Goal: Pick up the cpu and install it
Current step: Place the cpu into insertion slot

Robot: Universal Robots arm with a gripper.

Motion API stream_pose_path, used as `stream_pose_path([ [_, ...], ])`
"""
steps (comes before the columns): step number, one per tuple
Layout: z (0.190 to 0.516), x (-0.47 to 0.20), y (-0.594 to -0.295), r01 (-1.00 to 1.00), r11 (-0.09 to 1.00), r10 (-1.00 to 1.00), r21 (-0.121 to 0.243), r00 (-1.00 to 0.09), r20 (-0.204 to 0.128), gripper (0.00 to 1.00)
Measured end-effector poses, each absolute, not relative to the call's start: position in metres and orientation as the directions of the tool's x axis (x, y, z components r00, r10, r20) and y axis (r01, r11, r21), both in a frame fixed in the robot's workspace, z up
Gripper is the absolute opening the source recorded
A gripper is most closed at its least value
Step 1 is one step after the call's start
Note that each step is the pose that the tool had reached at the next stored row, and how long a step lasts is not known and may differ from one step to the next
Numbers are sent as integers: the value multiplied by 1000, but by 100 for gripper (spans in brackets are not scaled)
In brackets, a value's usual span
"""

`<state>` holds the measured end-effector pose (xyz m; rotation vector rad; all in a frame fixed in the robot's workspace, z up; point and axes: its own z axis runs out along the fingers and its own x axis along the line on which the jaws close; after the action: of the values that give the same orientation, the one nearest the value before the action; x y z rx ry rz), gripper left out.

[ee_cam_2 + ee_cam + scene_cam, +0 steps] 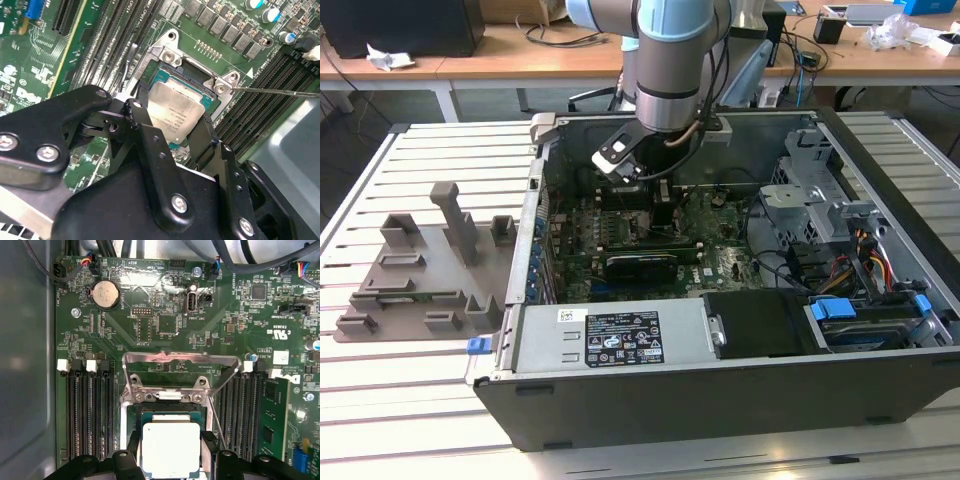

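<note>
Claw (174,121) clamps cpu (171,447) — over open socket (165,411).

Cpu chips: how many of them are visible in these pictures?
1. The cpu is held by the gripper just above the socket, beside the raised socket frame, as both wrist views show. Another could be hidden elsewhere in the computer case.

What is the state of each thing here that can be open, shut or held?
cpu: held between the fingers, over the socket.
gripper: shut on the cpu.
socket frame: flipped up, open.
lever: unlatched.
computer case: side open.
</note>
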<state>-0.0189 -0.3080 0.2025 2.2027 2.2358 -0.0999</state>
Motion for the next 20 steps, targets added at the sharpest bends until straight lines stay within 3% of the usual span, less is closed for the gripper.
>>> stream_pose_path([
  [12,198,-18,-306,999,14,999,-44,-16,-46,55],
  [15,198,-18,-306,999,14,999,-44,-16,-46,56],
  [16,198,-18,-306,999,14,999,-44,-16,-46,62],
  [20,198,-18,-306,999,14,999,-44,-17,-52,62],
])
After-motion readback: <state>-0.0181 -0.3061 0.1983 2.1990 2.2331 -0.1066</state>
